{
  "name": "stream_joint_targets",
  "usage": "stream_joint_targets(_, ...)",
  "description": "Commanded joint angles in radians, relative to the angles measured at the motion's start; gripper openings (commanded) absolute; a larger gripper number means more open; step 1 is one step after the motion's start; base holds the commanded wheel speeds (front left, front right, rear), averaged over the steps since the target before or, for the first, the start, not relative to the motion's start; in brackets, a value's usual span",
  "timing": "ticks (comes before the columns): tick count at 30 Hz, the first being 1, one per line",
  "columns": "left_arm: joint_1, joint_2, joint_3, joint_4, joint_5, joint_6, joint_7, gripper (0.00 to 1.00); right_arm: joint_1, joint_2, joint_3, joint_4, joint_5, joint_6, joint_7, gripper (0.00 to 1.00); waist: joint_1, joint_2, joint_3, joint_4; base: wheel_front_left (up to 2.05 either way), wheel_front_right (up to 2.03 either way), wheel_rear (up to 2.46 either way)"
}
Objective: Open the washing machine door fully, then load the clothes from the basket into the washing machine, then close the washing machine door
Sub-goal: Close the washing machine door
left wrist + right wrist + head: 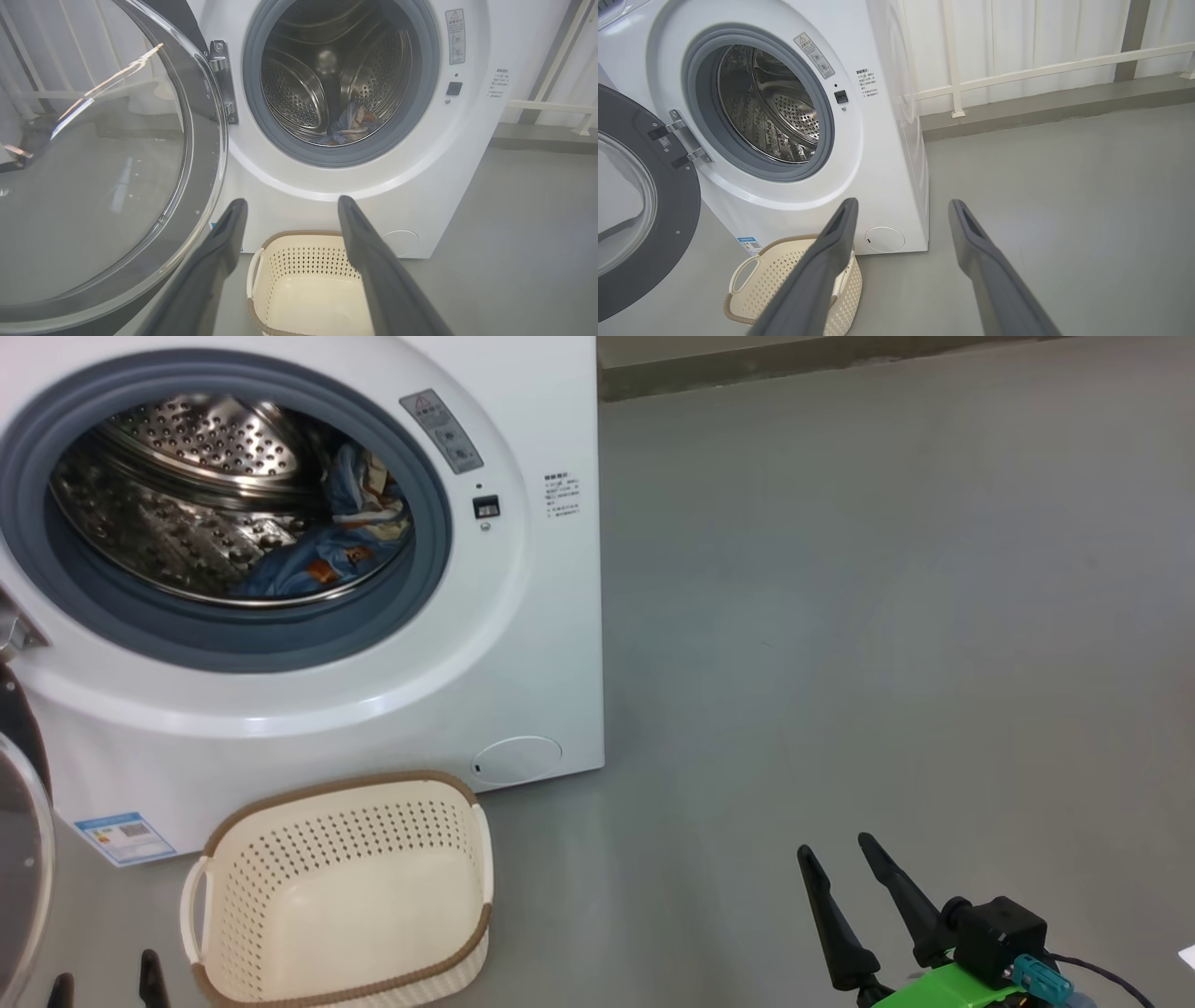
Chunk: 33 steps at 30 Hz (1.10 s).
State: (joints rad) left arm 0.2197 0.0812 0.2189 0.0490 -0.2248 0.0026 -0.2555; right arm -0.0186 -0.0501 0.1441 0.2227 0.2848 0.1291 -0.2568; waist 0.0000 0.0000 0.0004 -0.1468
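Observation:
The washing machine (523,644) stands with its door (107,154) swung wide to the left on its hinge. The clothes (355,523), blue with orange print, lie at the bottom of the steel drum, also seen as clothes (350,123) in the left wrist view. Nothing lies inside the cream basket (373,840), which sits on the floor just in front of the machine. My left gripper (292,201) is open with nothing between its fingers, held above the basket (308,263) and facing the drum. My right gripper (834,845) is open too, over bare floor to the right of the basket (780,275).
Grey floor (887,616) stretches open to the right of the machine. A white railing (1017,72) and a low kerb (1041,112) run behind it. The door's edge (23,821) juts out at the far left of the head view.

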Motion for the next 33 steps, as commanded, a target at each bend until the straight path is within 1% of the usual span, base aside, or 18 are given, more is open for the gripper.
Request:
stream_joint_targets(1, -0.056, 0.009, 0.038, -0.023, 0.014, -0.005, -0.006, 1.0, -0.005, 0.0, 0.021, -0.024, 0.002, 0.002, -0.005, 1.0, 0.0, 0.0, 0.0, -0.002, -0.85, 0.85, 0.0)
stream_joint_targets(8, -0.064, 0.002, 0.037, -0.026, 0.034, -0.009, -0.006, 1.0, -0.008, 0.0, 0.021, -0.025, 0.0, 0.002, -0.005, 1.0, 0.0, 0.0, 0.001, -0.006, -0.32, 0.32, 0.0)
stream_joint_targets(12, -0.061, 0.002, 0.031, -0.029, 0.049, -0.02, -0.006, 1.0, -0.008, 0.0, 0.018, -0.027, -0.002, 0.002, -0.005, 1.0, 0.0, 0.0, 0.002, -0.004, 0.0, 0.0, 0.0)
stream_joint_targets(25, -0.057, -0.006, 0.032, -0.023, 0.054, -0.034, -0.006, 1.0, -0.006, 0.0, 0.02, -0.029, -0.009, 0.002, -0.005, 1.0, 0.0, 0.0, -0.003, 0.005, 0.0, 0.0, 0.0)
stream_joint_targets(33, -0.056, -0.01, 0.033, -0.021, 0.057, -0.035, -0.006, 1.0, -0.003, 0.0, 0.019, -0.028, -0.015, 0.002, -0.005, 1.0, 0.0, 0.0, -0.007, 0.025, 0.0, 0.0, 0.0)
